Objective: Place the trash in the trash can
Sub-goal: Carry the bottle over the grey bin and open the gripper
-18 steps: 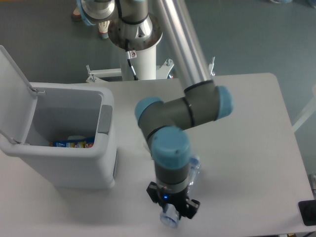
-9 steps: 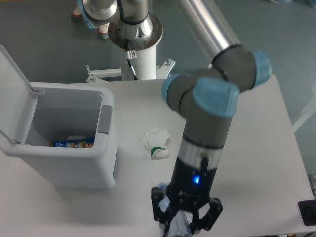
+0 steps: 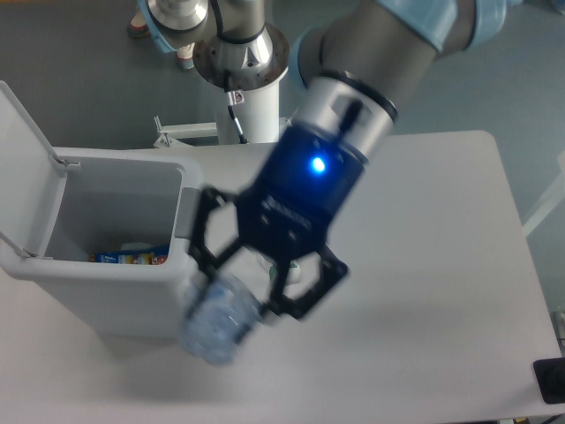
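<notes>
My gripper (image 3: pixel 238 296) hangs high above the table, close to the camera and blurred, shut on the clear plastic water bottle (image 3: pixel 219 320). The bottle sits just off the front right corner of the trash can (image 3: pixel 189 181), a white-grey bin with its lid (image 3: pixel 26 146) standing open at the left. A bit of the crumpled white paper wad (image 3: pixel 284 268) shows on the table through the gap between the fingers; the rest is hidden behind the gripper.
A blue and orange snack wrapper (image 3: pixel 132 257) lies in the bottom of the bin. The arm's white base column (image 3: pixel 256 97) stands at the table's far edge. A dark object (image 3: pixel 549 382) sits at the right front corner.
The gripper has lifted the bottle off the table's front edge and swung it up and left toward the bin. The arm now covers most of the paper wad.
</notes>
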Motion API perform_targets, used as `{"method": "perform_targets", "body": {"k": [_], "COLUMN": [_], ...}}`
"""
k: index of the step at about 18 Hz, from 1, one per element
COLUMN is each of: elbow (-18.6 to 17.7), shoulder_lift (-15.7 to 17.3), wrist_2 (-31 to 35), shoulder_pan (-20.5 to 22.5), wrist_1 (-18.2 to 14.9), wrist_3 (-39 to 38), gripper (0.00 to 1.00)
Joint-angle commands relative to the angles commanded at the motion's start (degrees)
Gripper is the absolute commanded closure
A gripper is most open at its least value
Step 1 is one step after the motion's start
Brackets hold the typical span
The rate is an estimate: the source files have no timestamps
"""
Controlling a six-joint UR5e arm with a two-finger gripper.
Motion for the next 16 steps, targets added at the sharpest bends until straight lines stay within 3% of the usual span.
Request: {"method": "perform_targets", "body": {"k": [5, 9, 10, 11, 12, 16], "elbow": [-13.36, -20.75, -22.07, -22.78, -22.88, -22.88], "shoulder_lift": [6.77, 10.55, 11.43, 11.7, 11.71, 11.62], "wrist_2": [0.0, 0.0, 0.0, 0.0, 0.0, -0.09], "shoulder_pan": [-3.78, -5.98, -6.07, -6.07, -6.07, -5.11], "wrist_1": [0.26, 0.26, 0.26, 0.35, 0.35, 0.18], "wrist_3": [10.97, 18.09, 19.5, 20.64, 21.0, 19.78], "gripper": [0.95, 0.91, 0.77, 0.35, 0.0, 0.0]}}
